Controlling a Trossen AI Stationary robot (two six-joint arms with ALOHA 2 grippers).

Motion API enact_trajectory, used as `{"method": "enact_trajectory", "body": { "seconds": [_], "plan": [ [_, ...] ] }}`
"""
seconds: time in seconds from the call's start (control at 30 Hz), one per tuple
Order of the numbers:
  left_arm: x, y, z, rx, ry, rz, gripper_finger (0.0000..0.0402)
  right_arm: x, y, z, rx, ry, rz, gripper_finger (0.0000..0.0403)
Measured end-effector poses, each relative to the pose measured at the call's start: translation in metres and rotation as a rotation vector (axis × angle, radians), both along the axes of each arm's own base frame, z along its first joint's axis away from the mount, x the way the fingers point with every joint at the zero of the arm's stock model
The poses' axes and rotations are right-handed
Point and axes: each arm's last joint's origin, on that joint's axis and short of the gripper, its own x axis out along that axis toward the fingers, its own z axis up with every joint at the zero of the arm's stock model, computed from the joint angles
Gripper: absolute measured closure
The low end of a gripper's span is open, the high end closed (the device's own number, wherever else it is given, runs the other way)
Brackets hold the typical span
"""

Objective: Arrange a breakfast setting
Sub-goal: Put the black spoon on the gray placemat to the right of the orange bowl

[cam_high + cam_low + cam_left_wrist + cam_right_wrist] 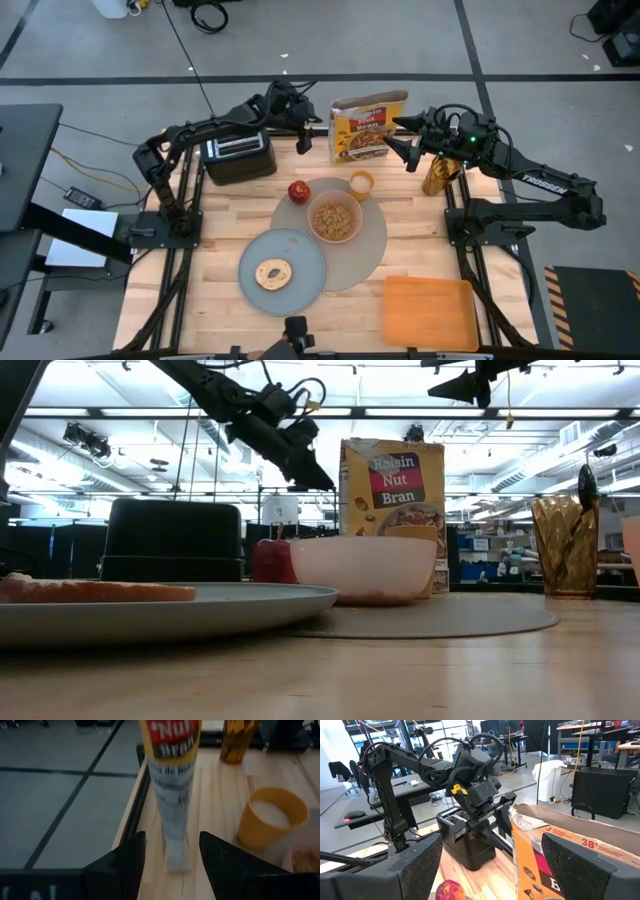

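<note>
My left gripper point(302, 143), fingers apart, faces the cereal box point(368, 126) at the table's far edge w/o touching; right gripper point(403, 150) gapes beside it. Box looks light, crushable: I'd pinch low on its narrow side. The filled pink bowl point(334, 218) sits on the mat point(372, 245), spill-prone.

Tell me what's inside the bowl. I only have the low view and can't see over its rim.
Observer: The bowl is filled with brown cereal.
Operator: Is the left gripper holding the cereal box?
Observer: No. The left gripper is open and clear of the box, facing its narrow side.
</note>
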Motion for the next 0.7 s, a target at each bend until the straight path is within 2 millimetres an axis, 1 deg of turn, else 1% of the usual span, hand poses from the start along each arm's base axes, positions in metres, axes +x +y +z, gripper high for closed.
{"method": "enact_trajectory", "body": {
  "seconds": [0.27,0.4,0.53,0.7],
  "plan": [
    [-0.023,-0.007,0.01,-0.043,0.116,0.003,0.0207,0.0,0.0,0.0,-0.022,0.011,-0.006,0.0054],
    [-0.032,-0.014,0.016,-0.075,0.16,0.002,0.0207,0.0,0.0,0.0,-0.024,0.012,-0.006,0.0054],
    [-0.04,-0.028,0.022,-0.114,0.21,-0.014,0.0207,0.0,0.0,0.0,-0.034,0.018,-0.006,0.0054],
    [-0.045,-0.054,0.035,-0.164,0.24,-0.043,0.0216,0.001,0.002,-0.003,-0.087,0.079,0.013,0.0055]
  ]
}}
